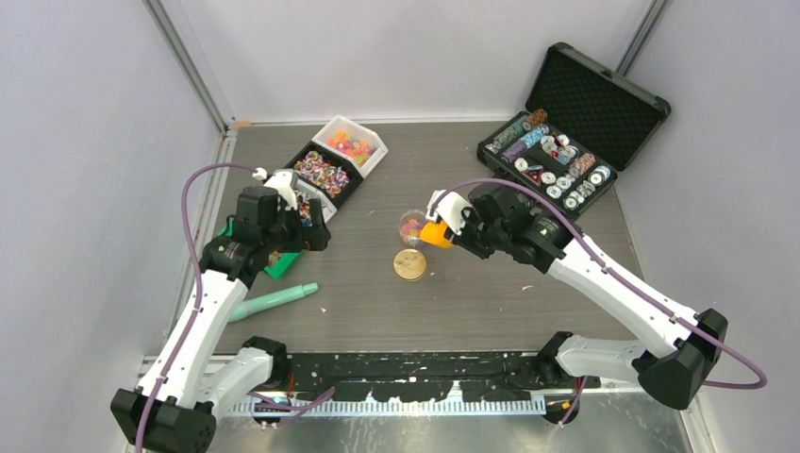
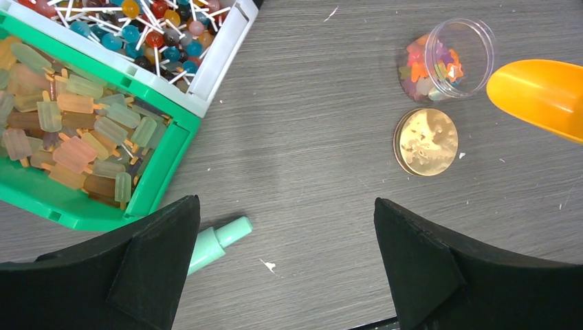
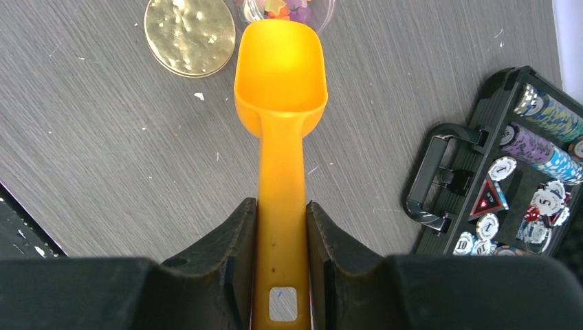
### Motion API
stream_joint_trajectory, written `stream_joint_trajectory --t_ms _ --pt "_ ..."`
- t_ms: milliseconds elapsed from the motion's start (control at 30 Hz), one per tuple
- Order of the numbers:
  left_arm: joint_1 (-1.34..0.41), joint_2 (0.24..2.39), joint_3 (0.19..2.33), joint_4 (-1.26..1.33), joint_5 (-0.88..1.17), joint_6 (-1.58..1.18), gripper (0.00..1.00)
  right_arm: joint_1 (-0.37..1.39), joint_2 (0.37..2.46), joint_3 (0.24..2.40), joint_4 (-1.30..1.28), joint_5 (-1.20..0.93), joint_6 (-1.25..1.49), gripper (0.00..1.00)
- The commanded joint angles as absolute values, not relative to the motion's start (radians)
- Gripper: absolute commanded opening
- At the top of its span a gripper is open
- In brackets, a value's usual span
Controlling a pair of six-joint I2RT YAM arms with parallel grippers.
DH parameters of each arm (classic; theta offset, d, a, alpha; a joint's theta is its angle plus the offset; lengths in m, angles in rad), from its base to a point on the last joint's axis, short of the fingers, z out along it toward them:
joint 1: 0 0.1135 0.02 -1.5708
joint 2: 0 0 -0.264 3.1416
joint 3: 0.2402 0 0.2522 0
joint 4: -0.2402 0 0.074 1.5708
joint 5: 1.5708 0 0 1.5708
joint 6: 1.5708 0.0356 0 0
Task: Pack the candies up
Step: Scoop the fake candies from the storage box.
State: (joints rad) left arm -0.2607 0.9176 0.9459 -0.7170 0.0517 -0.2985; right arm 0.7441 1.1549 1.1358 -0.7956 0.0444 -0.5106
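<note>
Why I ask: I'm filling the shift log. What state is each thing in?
jar: open, partly filled with candies
orange scoop: empty, tip at the jar's mouth
right claw: shut on the orange scoop's handle
left claw: open, holding nothing
gold disc: lying flat beside the jar
black case: lid open

Open tabletop (image 1: 368,241) lies between bins (image 1: 325,175) and jar (image 1: 411,225); scoop (image 1: 435,233) in right pincer (image 3: 280,210) and gold disc (image 1: 409,264) crowd it.
</note>
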Motion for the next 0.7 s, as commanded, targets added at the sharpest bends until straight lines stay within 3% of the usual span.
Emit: stream_joint_trajectory --t_ms 0,667 --pt "-0.264 0.896 0.982 -0.716 0.028 -0.286 1.00 0.757 1.166 1.203 -0.811 0.079 -0.533 0.00" --pt "-0.265 0.908 0.945 -0.686 -0.129 -0.441 1.00 0.760 1.240 1.349 -0.702 0.086 -0.523 0.00"
